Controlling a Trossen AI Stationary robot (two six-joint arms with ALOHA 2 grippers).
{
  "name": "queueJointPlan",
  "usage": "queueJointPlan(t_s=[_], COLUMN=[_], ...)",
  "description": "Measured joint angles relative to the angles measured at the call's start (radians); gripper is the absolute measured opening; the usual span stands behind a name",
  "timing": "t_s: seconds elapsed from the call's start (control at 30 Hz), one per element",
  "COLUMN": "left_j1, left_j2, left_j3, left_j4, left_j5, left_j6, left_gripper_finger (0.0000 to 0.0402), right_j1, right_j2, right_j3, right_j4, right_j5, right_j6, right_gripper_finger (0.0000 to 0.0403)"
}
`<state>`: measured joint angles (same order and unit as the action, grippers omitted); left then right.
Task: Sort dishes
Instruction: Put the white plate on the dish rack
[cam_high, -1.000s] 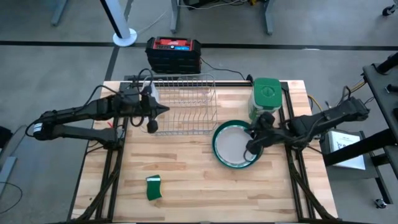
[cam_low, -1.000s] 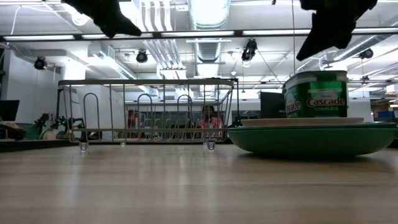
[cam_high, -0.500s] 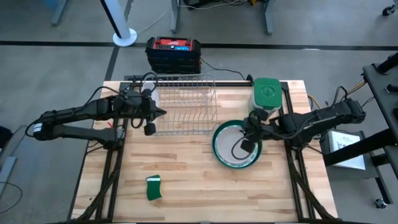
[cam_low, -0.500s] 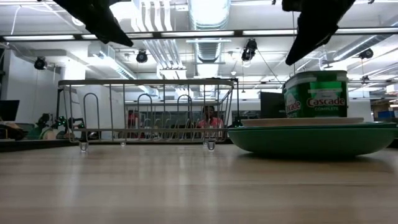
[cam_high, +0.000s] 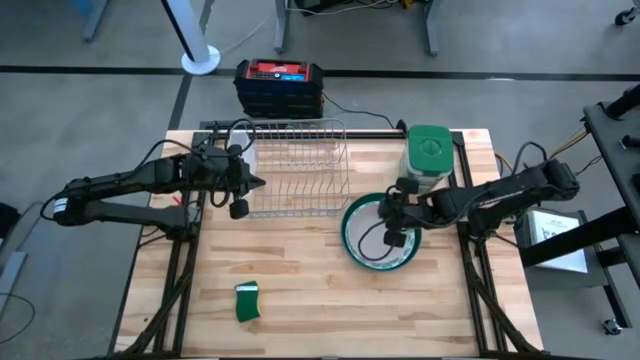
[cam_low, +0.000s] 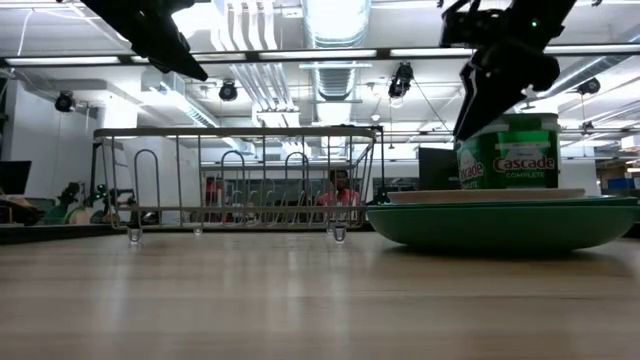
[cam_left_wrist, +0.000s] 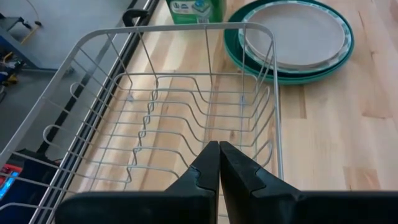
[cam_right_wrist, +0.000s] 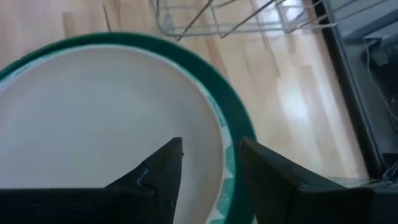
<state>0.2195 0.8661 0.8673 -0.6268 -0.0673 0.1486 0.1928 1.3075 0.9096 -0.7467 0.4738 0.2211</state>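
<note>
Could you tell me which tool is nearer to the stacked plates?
Right. The right tool hovers directly over the stacked plates, open; the left tool hangs shut at the dish rack.

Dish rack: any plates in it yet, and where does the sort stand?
Nothing looks done: the dish rack holds no plates. In hand: the right gripper, jaws apart, hangs over the stack of plates, whitish plate on top; nothing gripped. The left gripper, shut, waits at the rack's left edge. Left: every plate still needs moving.

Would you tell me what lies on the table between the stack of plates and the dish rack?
Nothing: in the high view only bare wood separates the stack of plates from the dish rack; the right gripper hangs above the plates.
</note>
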Motion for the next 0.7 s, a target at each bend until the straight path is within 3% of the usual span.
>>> queueJointPlan(t_s=[0.33,0.7], left_j1=[0.000,0.000], left_j2=[0.000,0.000], left_j3=[0.000,0.000], left_j4=[0.001,0.002], left_j5=[0.000,0.000], left_j6=[0.000,0.000], left_gripper_finger=[0.0000,0.0000], right_j1=[-0.006,-0.006], right_j2=[0.080,0.066], right_j3=[-0.004,-0.004], right_j4=[0.004,-0.007], right_j5=[-0.057,-0.057], right_j6=[0.016,0.023], right_gripper_finger=[0.0144,0.0137])
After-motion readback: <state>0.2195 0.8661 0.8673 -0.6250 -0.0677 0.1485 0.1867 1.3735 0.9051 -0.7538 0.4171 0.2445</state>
